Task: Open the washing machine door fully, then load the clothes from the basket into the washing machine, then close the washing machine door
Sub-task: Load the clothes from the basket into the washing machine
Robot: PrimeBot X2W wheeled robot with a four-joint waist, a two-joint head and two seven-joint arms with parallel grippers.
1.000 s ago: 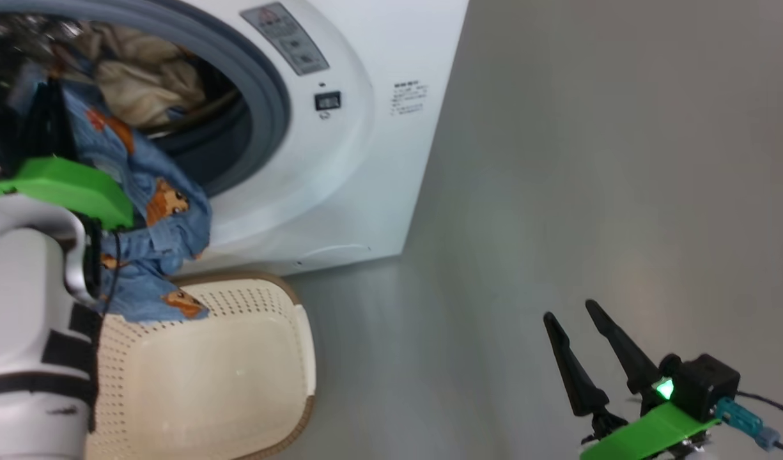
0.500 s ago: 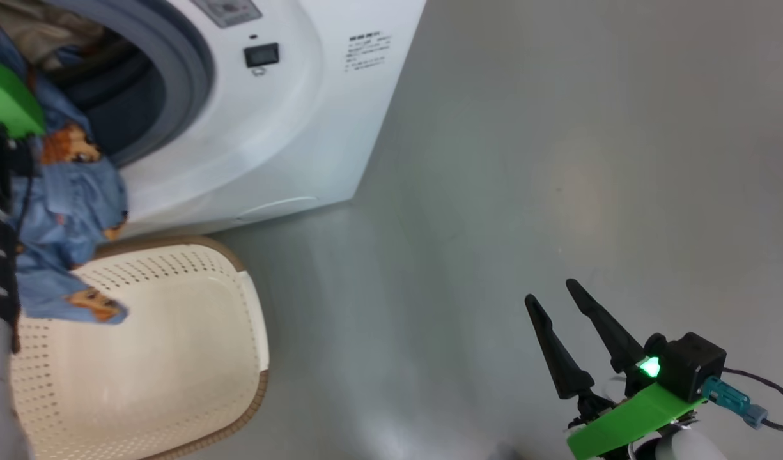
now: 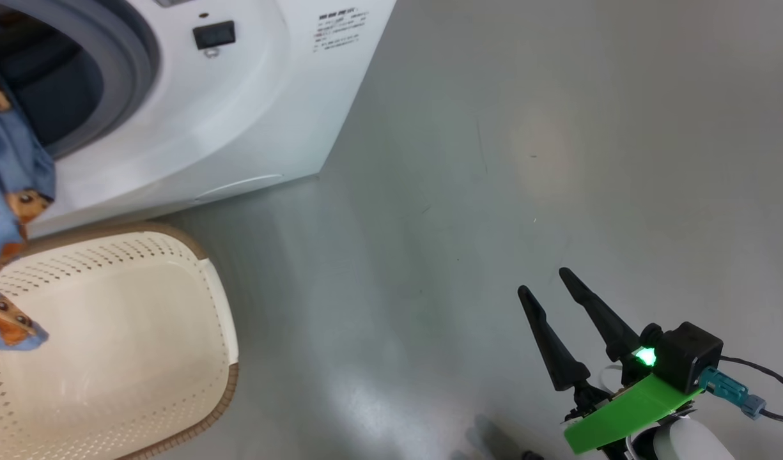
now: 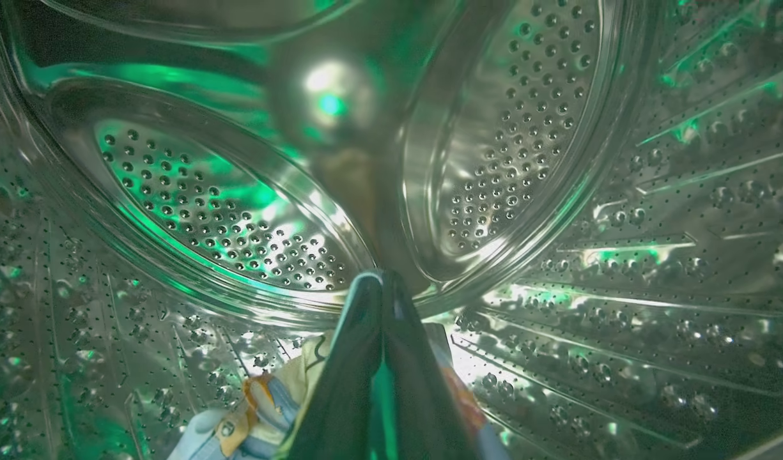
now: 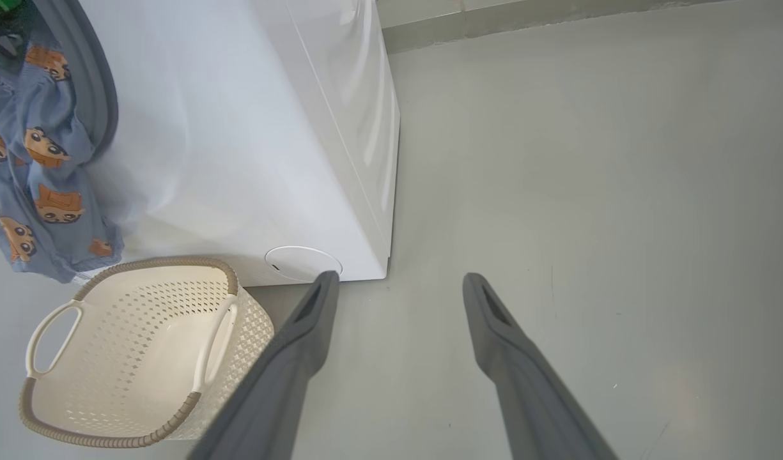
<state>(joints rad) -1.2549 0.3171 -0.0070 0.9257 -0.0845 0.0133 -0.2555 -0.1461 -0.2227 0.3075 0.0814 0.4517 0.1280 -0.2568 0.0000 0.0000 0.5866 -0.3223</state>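
Left claw, clothes deeper inside drum

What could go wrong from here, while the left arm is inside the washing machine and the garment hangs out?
1. Much of the light-blue cartoon-print garment hangs out over the grey rubber gasket, above the cream perforated plastic basket. It might slide out, or be trapped when the white washing machine is shut.
2. The shut left fingers are deep in the perforated steel drum, facing its back wall. Pushing further may strike the metal.
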